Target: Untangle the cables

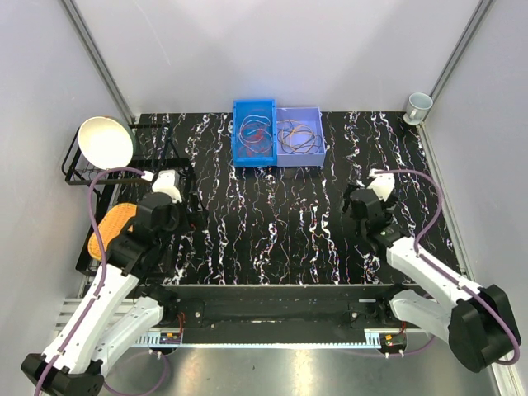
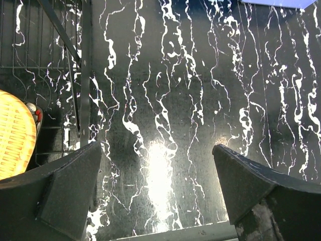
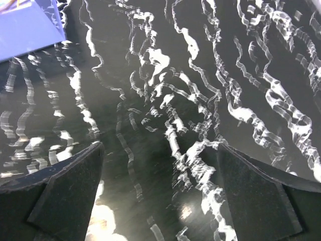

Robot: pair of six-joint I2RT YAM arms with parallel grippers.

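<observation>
Two bins abut: cables point(image 1: 254, 132) lie coiled in the blue bin point(image 1: 254, 162), more in the lavender bin point(image 1: 299, 163) touching its right wall, perhaps tangled. Left gripper point(image 2: 158, 165) hangs near-left of the blue bin, right gripper point(image 3: 160, 170) near-right, both spread wide, holding nothing.

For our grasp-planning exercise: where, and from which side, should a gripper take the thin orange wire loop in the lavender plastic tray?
Probably from above, pinching across one strand of the thin orange wire loop near the middle of the lavender plastic tray. It lies flat among other loops, and the tray's walls block a sideways approach. The open right gripper is nearer.
</observation>
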